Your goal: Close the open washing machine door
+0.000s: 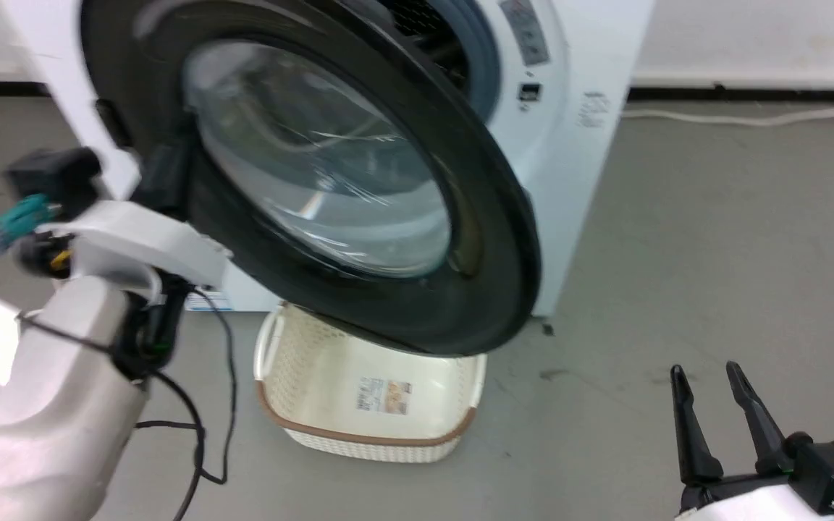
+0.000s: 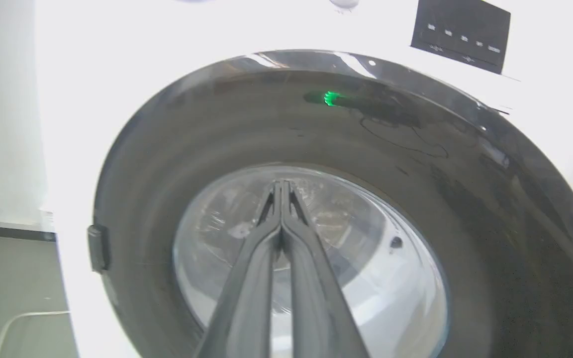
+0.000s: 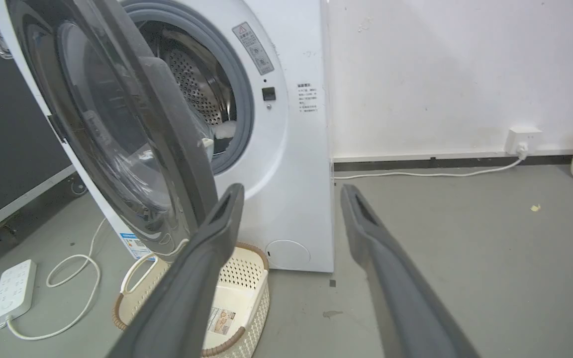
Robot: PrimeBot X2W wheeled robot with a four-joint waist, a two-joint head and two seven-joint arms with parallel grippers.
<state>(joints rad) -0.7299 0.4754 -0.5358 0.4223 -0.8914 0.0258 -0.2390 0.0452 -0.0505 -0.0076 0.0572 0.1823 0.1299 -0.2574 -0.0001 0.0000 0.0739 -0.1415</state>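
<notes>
- Head view: the washing machine door (image 1: 330, 174) stands partly open, swung out from the front of the washing machine (image 1: 583, 145). Its black rim and bulging glass window face the camera.
- A gap shows along the door's right edge, with part of the dark drum opening visible behind the rim at top.
- The left forearm (image 1: 55, 391) reaches up from lower left to the door's left edge. The picture is blurred there, and its fingers cannot be made out from the head camera.
- Left wrist view: the left gripper (image 2: 281, 185) has its two fingers pressed together with nothing between them. The tips lie over the upper part of the glass window. Contact with the glass cannot be confirmed.
- Right gripper (image 1: 706, 373): fingers spread apart and empty, low at the right over bare grey floor (image 1: 714, 239), well apart from the door.
- Right wrist view: the steel drum (image 3: 197, 84) and its grey seal show behind the angled door.
- A cream basket (image 1: 359, 449) sits on the floor in front of the machine, beneath the door's lower edge.
- A white power strip (image 3: 13, 291) with a looped cable lies on the floor, on the far side of the basket from the right gripper.
</notes>
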